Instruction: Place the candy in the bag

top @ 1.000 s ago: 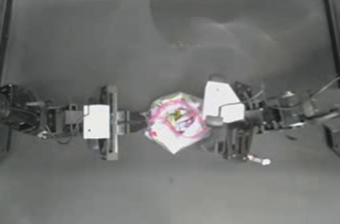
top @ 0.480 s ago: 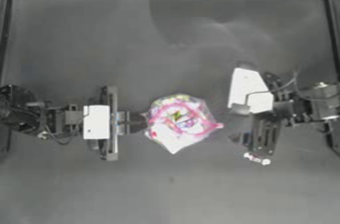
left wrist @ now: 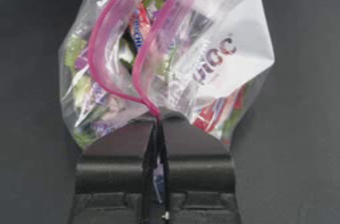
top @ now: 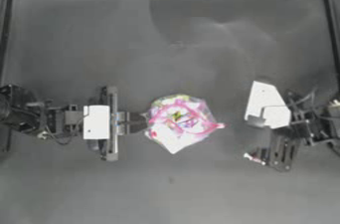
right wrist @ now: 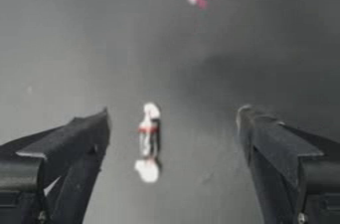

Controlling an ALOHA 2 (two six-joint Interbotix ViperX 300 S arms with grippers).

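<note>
Table (top: pixel 199 24): dark and flat | bag (top: pixel 179 122): laid in the middle, its edge pinched tight by the left gripper (left wrist: pixel 158 133) from the left | right gripper (right wrist: pixel 173 133): held wide over the candy (right wrist: pixel 147 141), which is laid between its jaws, untouched, right of the bag.

1. The bag (top: pixel 179 122), a clear crinkled pouch with a pink strip looping across it and coloured contents showing through, lies near the middle of the dark table (top: pixel 173 29).
2. The left gripper (top: pixel 140 122) reaches in from the left and meets the bag's left edge, its jaws close together there.
3. The right gripper (top: pixel 260 157) sits well to the right of the bag, apart from it, pointing toward the lower left.
4. The candy (top: pixel 253 157), a tiny white and red speck, lies on the table at the right gripper's tips.
</note>
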